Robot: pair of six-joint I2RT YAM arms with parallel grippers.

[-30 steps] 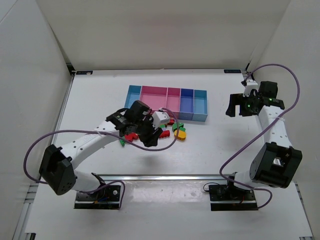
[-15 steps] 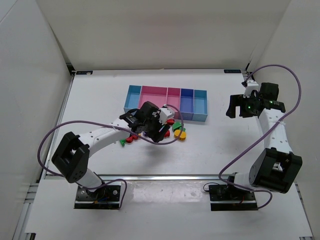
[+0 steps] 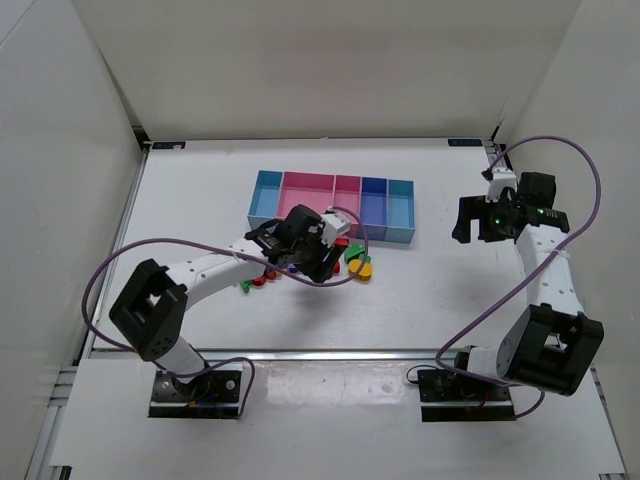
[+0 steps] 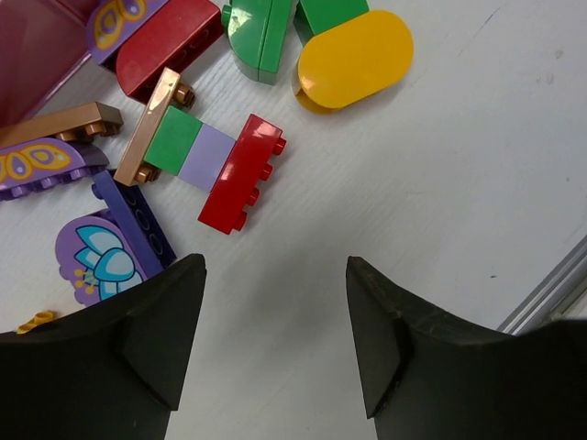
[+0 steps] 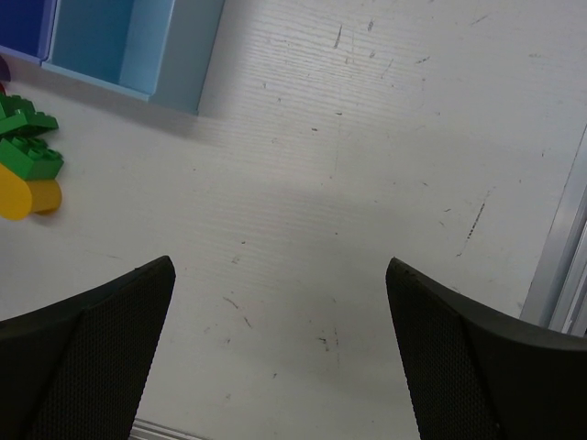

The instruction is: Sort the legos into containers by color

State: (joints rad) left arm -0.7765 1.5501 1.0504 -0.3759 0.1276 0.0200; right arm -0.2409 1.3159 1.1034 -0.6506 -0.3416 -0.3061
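Observation:
The legos lie in a loose pile in front of the containers (image 3: 330,190), a joined row of light blue, pink and blue bins. The left wrist view shows a red brick (image 4: 243,172), a yellow oval piece (image 4: 353,60), a green-and-lilac block (image 4: 183,147), a dark red brick (image 4: 165,46) and purple printed pieces (image 4: 96,261). My left gripper (image 3: 322,262) (image 4: 275,275) hovers open just short of the red brick, holding nothing. My right gripper (image 3: 466,220) (image 5: 280,275) stands open over bare table, right of the bins.
In the overhead view a yellow piece (image 3: 362,268) and green piece (image 3: 354,253) sit right of my left gripper, while red (image 3: 262,278) and green bits (image 3: 245,285) lie under the left arm. The right wrist view catches the light blue end bin (image 5: 128,41) and green legos (image 5: 27,137).
My left arm has swung right and forward onto the lego pile, and its jaws have spread wider. The right arm has shifted only slightly.

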